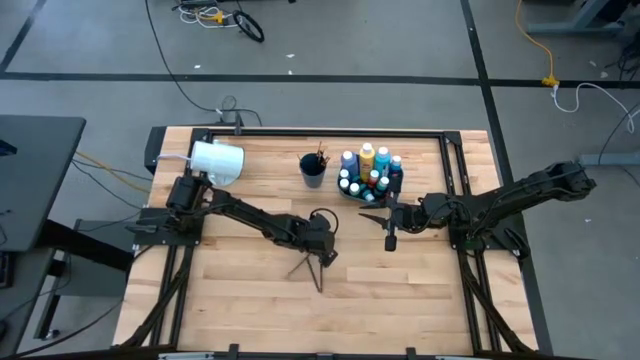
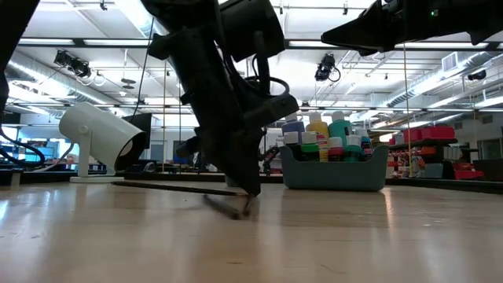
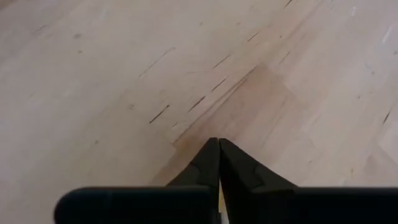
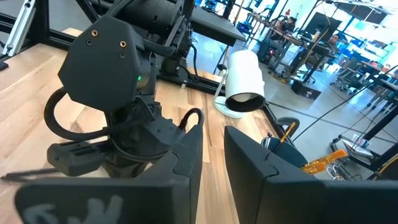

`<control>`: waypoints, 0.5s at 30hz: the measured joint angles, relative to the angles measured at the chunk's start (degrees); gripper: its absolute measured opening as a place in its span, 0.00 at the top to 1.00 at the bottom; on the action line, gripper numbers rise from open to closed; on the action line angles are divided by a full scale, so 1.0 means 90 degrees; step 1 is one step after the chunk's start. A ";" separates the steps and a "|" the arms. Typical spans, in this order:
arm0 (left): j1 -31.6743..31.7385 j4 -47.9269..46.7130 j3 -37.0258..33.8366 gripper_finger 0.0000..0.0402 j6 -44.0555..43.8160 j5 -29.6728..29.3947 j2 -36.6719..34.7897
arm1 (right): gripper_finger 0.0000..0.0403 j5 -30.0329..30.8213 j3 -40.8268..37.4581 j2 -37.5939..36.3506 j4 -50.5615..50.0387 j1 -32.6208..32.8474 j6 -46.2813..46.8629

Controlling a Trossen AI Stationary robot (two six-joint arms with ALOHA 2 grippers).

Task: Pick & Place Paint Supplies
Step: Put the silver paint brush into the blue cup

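My left gripper (image 1: 320, 252) (image 3: 217, 143) is shut and points down at the middle of the table, with its tips just above the wood (image 2: 251, 189). It holds a thin dark paintbrush at its tips, slanting to the wood toward the near edge. The low view shows one brush (image 2: 228, 207) at the tips. My right gripper (image 1: 390, 235) (image 4: 214, 155) is open and empty. It hovers high above the table, near-side of a teal bin (image 1: 370, 178) (image 2: 334, 169) packed with white-capped paint bottles.
A dark cup (image 1: 313, 170) holding brushes stands left of the bin. A large white cylinder (image 1: 218, 160) (image 2: 102, 137) lies at the far left. Another long dark brush (image 2: 173, 187) lies on the table. Bare wood lies toward the near edge.
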 joint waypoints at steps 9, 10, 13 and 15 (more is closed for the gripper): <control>-0.0107 -0.0035 0.0048 0.99 0.0013 -0.0296 -0.0027 | 0.82 0.0001 0.0000 0.0000 0.0000 0.0000 -0.0002; -0.0123 -0.0032 0.0100 0.99 0.0048 -0.0325 -0.0027 | 0.82 0.0002 0.0000 0.0000 0.0002 0.0000 -0.0002; -0.0155 -0.0005 0.0312 0.99 0.0265 -0.0409 -0.0031 | 0.82 0.0002 0.0000 0.0000 -0.0001 0.0000 -0.0002; -0.0173 -0.0005 0.0441 0.99 0.0403 -0.0476 -0.0037 | 0.82 0.0002 0.0000 0.0000 0.0002 0.0000 -0.0002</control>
